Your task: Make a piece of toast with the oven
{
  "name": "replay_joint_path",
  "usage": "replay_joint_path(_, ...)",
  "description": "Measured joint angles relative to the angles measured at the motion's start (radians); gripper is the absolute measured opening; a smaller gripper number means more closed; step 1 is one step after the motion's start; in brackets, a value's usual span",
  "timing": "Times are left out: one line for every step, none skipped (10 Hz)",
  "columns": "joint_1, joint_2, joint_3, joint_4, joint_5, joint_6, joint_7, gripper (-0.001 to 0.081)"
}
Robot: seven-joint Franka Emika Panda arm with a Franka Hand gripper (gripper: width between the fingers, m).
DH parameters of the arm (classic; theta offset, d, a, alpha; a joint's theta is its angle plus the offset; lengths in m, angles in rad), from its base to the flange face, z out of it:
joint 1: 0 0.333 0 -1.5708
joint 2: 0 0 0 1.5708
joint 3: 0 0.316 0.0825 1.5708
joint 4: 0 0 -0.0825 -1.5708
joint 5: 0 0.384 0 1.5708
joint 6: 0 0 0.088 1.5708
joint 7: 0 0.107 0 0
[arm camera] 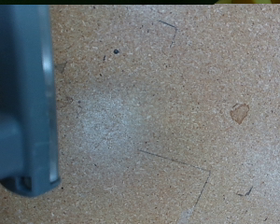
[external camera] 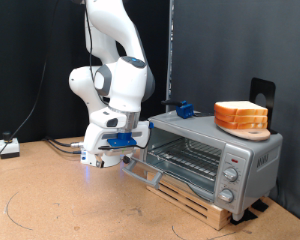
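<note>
The silver toaster oven (external camera: 215, 150) stands on a wooden slat base at the exterior view's right. Its door (external camera: 142, 166) hangs open and the wire rack (external camera: 185, 160) shows inside. I see no single slice of toast in either view. My gripper (external camera: 103, 158) points down at the table just left of the open door, close to its edge. The wrist view shows only the oven's grey-blue door handle over bare chipboard, with nothing between the fingers in sight.
A thick stack of bread slices (external camera: 240, 116) and a small blue block (external camera: 183, 108) sit on top of the oven. The wooden slat base (external camera: 195, 198) juts out under the door. Cables and a white plug (external camera: 8, 147) lie at the far left of the chipboard table (external camera: 60, 205).
</note>
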Motion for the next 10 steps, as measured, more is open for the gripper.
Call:
replay_joint_path(0.0, 0.003, 0.0, 0.002, -0.007, 0.001, 0.0, 0.0804)
replay_joint_path(0.0, 0.007, 0.002, 0.004, -0.025, 0.001, 0.007, 0.0804)
replay_joint_path(0.0, 0.009, 0.005, 0.005, -0.06, 0.003, 0.032, 0.0804)
replay_joint_path(0.0, 0.012, 0.008, 0.005, -0.104, 0.007, 0.067, 0.0804)
replay_joint_path(-0.001, 0.018, 0.009, 0.005, -0.143, 0.016, 0.101, 0.0804)
replay_joint_path(-0.005, 0.03, 0.009, 0.008, -0.166, 0.022, 0.13, 0.0804)
replay_joint_path(-0.008, 0.046, 0.009, 0.015, -0.172, 0.023, 0.147, 0.0804)
replay_joint_path(-0.01, 0.066, 0.005, 0.025, -0.172, 0.028, 0.157, 0.0804)
replay_joint_path(-0.009, 0.091, 0.004, 0.041, -0.172, 0.063, 0.181, 0.0804)
replay_joint_path(-0.008, 0.121, 0.005, 0.058, -0.17, 0.086, 0.2, 0.0804)
